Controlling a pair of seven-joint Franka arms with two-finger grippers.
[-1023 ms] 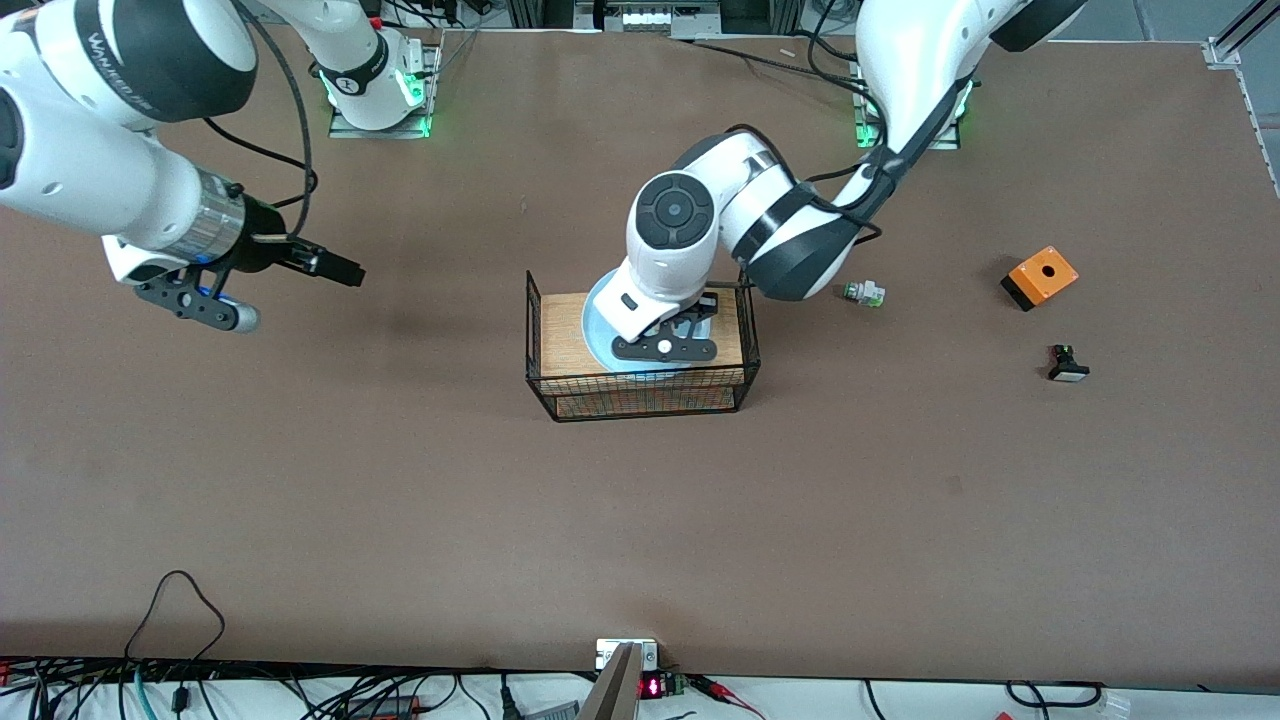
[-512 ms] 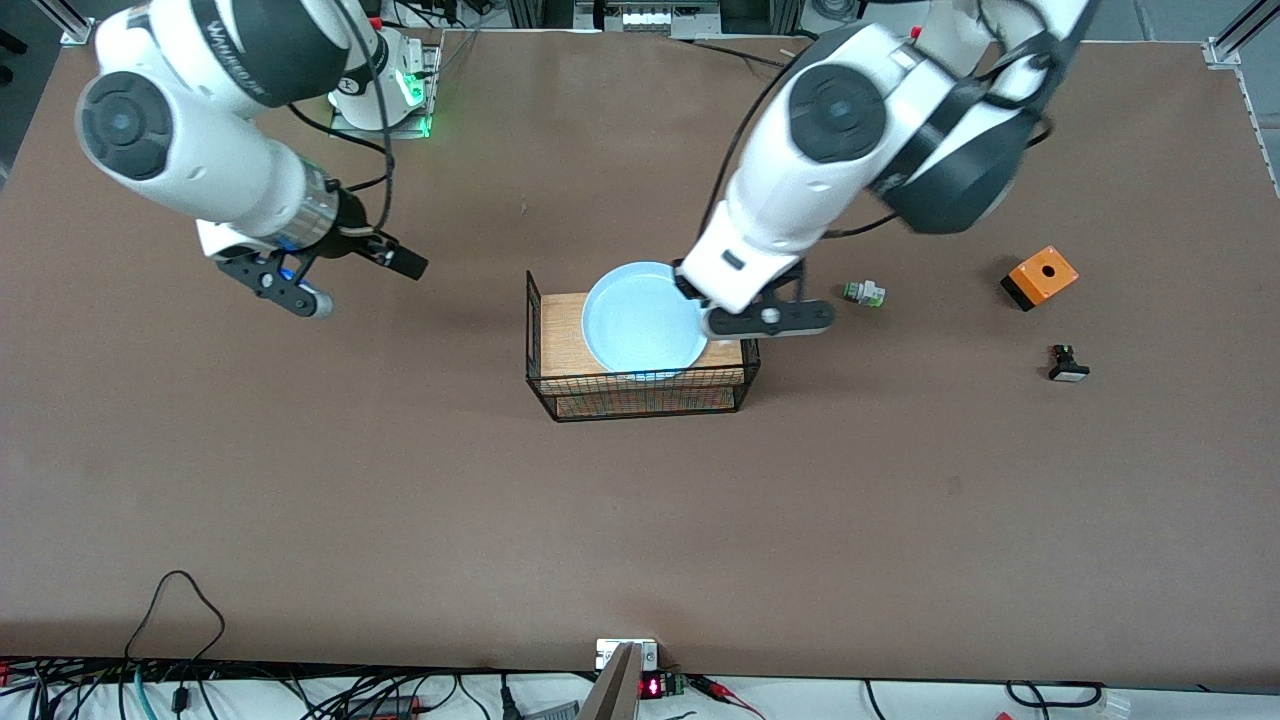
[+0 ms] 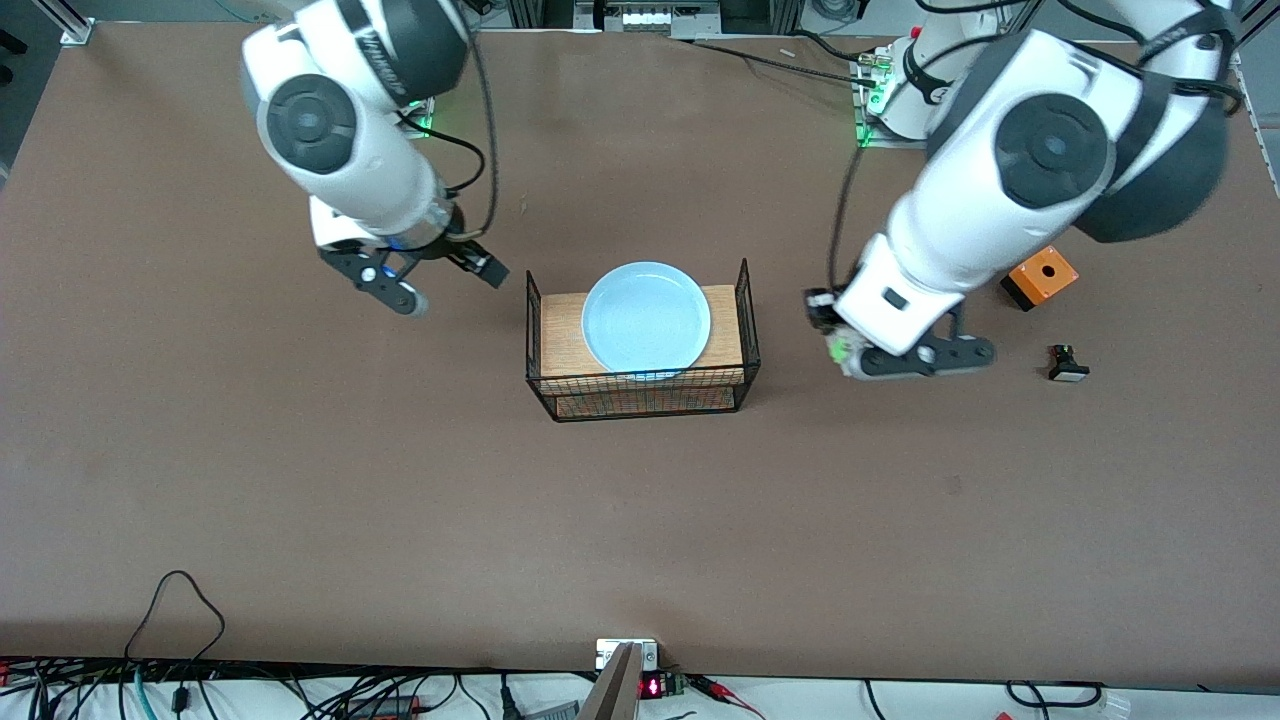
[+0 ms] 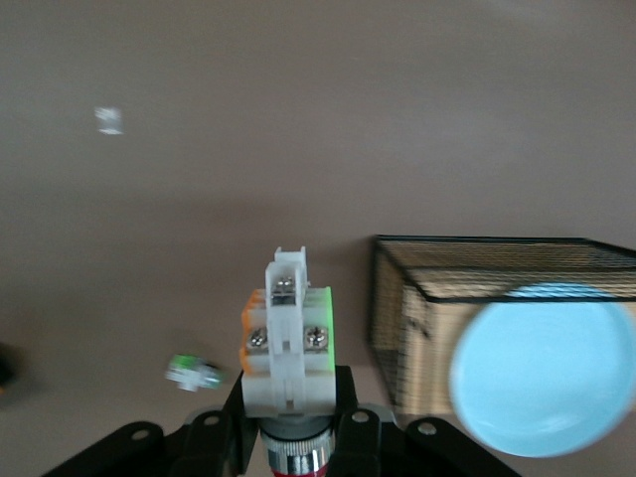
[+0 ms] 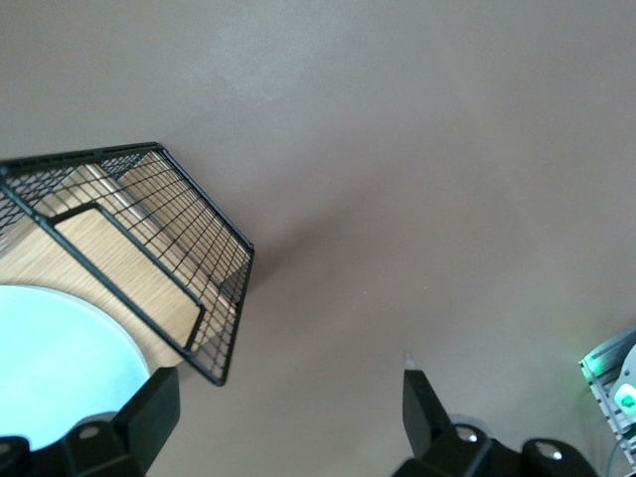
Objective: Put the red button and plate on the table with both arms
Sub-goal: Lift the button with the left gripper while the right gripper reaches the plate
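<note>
Your left tool [image 4: 288, 437] pinches the red button [image 4: 286, 343], light and rigid, over the table [image 3: 900, 520] beside the basket [image 3: 640, 395], its cap probably hidden between the fingers; your right tool [image 5: 283, 422], spread, hovers near the smooth, slippery plate [image 3: 646, 316], best taken by its rim.

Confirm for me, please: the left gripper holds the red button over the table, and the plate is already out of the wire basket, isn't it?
Not quite: the plate is still in the wire basket, as the front view shows. The left gripper does hold the red button over the table.
</note>
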